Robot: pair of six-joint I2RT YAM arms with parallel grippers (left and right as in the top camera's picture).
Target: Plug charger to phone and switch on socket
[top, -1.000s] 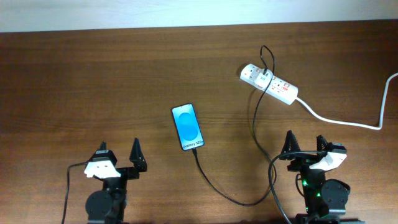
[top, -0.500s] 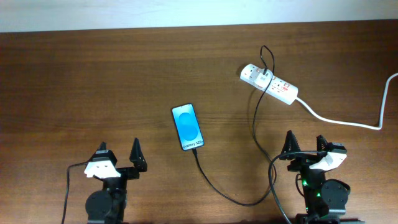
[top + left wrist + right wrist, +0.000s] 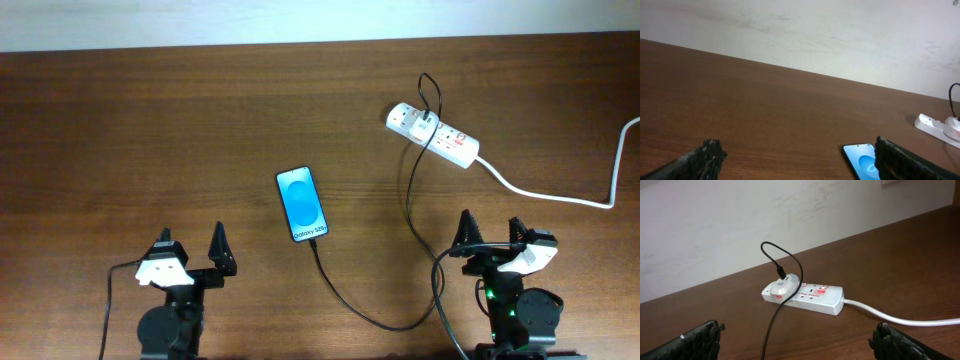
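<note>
The phone [image 3: 302, 204] lies flat mid-table with its blue screen lit; it also shows in the left wrist view [image 3: 862, 159]. The thin black charger cable [image 3: 370, 318] runs from the phone's near end, loops along the front and goes up to a white adapter in the socket [image 3: 434, 133]. The socket shows in the right wrist view [image 3: 805, 296] with the cable [image 3: 771, 330] rising to the adapter. My left gripper [image 3: 190, 256] is open and empty near the front left. My right gripper [image 3: 492, 236] is open and empty near the front right.
The socket's thick white cord [image 3: 560, 196] trails right to the table's edge and shows in the right wrist view [image 3: 900, 318]. A white wall [image 3: 800, 30] runs behind the far table edge. The brown wooden table [image 3: 150, 140] spans the view.
</note>
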